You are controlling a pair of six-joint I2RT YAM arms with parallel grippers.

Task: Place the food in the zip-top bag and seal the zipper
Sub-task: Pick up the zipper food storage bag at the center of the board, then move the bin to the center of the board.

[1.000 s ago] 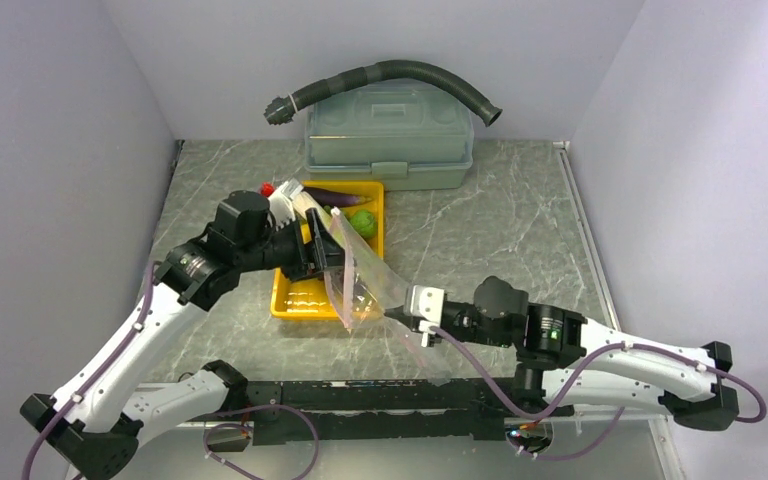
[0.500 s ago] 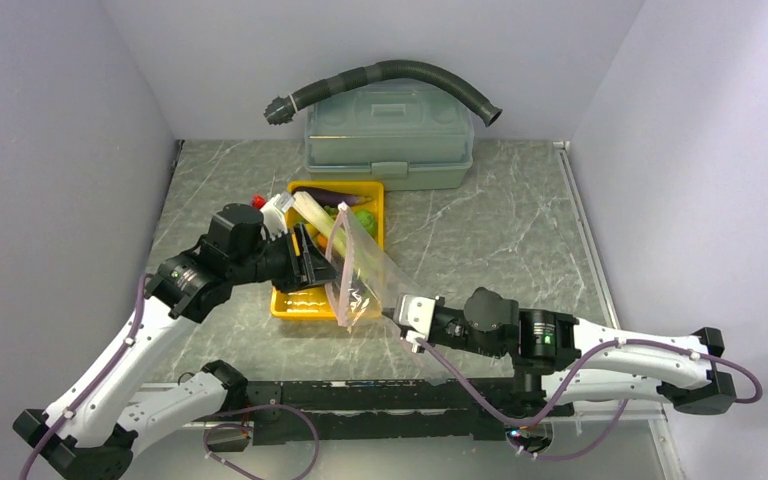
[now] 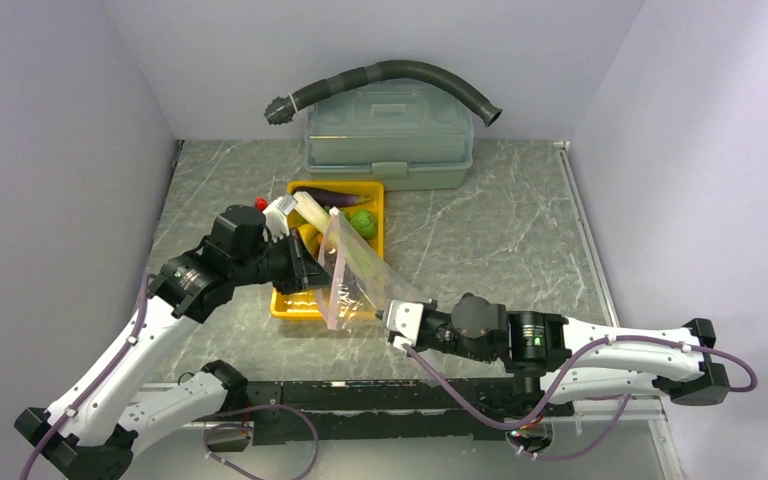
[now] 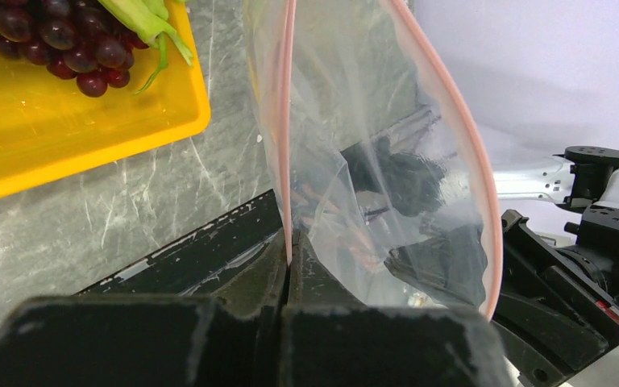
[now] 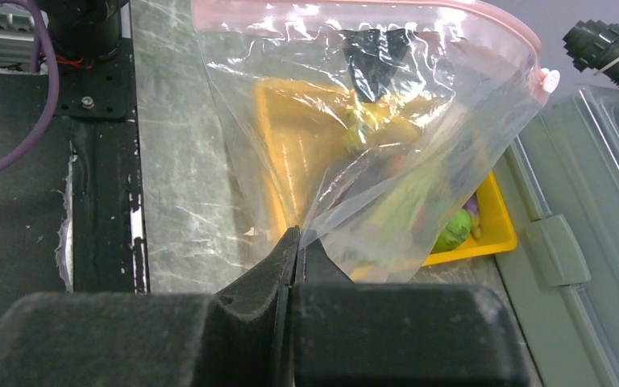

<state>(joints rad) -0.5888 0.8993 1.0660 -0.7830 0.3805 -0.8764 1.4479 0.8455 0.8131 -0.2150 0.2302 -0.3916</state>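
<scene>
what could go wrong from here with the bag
The left tool pinches only one lip of the zipper; it may slip free and the zip-top bag sag shut. The right tool holds just a small fold of film, so pulling could lose it. The grapes lie in the yellow tray, with no tool free.

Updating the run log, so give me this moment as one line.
left gripper: shut on zip-top bag at zipper | right gripper: shut on zip-top bag | mouth: open | grapes: on yellow tray
</scene>
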